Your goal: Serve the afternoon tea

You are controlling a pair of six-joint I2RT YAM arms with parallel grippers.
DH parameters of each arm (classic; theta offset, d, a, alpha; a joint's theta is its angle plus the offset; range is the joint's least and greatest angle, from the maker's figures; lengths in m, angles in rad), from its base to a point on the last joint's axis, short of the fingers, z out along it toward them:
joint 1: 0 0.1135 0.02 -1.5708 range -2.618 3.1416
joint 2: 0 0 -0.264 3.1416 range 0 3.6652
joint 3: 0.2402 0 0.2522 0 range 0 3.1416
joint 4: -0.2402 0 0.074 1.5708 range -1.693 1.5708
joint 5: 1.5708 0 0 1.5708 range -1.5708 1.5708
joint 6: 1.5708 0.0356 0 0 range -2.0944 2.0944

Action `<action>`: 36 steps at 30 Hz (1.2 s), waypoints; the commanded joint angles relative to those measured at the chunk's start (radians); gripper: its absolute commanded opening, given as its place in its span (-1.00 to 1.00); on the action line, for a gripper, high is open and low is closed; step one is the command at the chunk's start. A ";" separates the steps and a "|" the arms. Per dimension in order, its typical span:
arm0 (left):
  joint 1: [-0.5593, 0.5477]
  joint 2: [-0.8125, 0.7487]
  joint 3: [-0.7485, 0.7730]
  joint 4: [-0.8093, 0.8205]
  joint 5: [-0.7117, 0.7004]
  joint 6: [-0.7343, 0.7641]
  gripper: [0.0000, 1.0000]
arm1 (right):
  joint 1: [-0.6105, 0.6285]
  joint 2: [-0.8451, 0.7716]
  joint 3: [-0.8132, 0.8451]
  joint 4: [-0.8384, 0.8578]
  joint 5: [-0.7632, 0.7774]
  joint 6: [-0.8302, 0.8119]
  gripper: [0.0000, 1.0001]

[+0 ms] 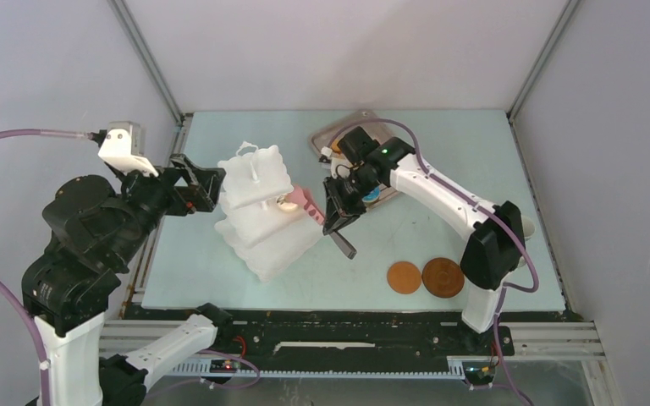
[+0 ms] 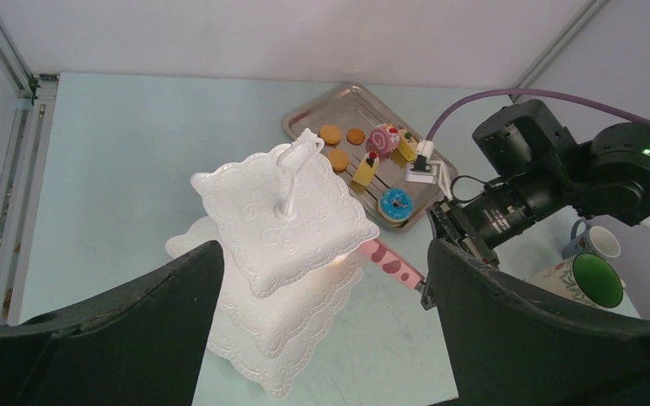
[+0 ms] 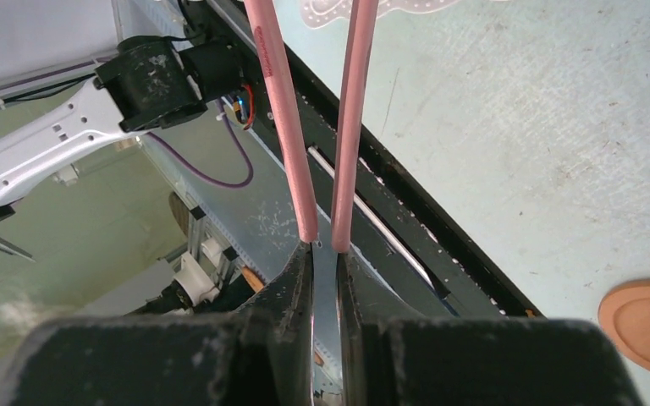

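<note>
Small pastries (image 2: 338,159), namely orange round biscuits (image 2: 331,134), a pink roll slice (image 2: 382,137), a yellow cake slice (image 2: 366,169) and a blue iced doughnut (image 2: 395,203), lie on the rectangular silver metal tray (image 2: 343,106) behind and to the right of the white three-tier scalloped stand (image 2: 283,211). The right gripper (image 3: 326,254) is clenched on the handle end of the pink plastic tongs (image 3: 278,110), whose tips reach in at the stand's middle tier. A small pale item (image 1: 287,200), perhaps a pastry, shows there in the top view, but whether it is gripped I cannot tell. The left gripper (image 1: 196,186) stands released, just left of the stand. Judged step: loading the stand by tongs. Next calls for easing the tongs apart over the tier, then drawing them clear without knocking the stand.
</note>
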 commanded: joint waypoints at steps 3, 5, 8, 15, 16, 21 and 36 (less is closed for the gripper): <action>0.005 0.002 0.009 0.014 -0.005 0.016 0.96 | 0.021 0.055 0.096 -0.020 0.013 -0.013 -0.67; 0.005 0.003 0.006 0.016 -0.004 0.018 0.96 | 0.025 0.065 0.109 -0.019 0.020 -0.007 -0.62; 0.005 0.001 0.005 0.018 -0.003 0.021 0.96 | 0.025 0.080 0.118 -0.019 0.030 -0.002 -0.55; 0.005 -0.009 -0.001 0.012 -0.016 0.027 0.96 | 0.024 0.078 0.136 -0.027 0.040 -0.005 -0.23; 0.005 -0.010 -0.002 0.014 -0.016 0.027 0.96 | 0.024 0.077 0.137 -0.031 0.044 -0.006 -0.21; 0.005 -0.012 -0.008 0.016 -0.015 0.029 0.96 | 0.023 0.069 0.146 -0.045 0.057 -0.006 -0.18; 0.005 -0.019 -0.028 0.025 -0.015 0.032 0.97 | -0.071 -0.082 0.048 -0.066 0.049 -0.007 -0.22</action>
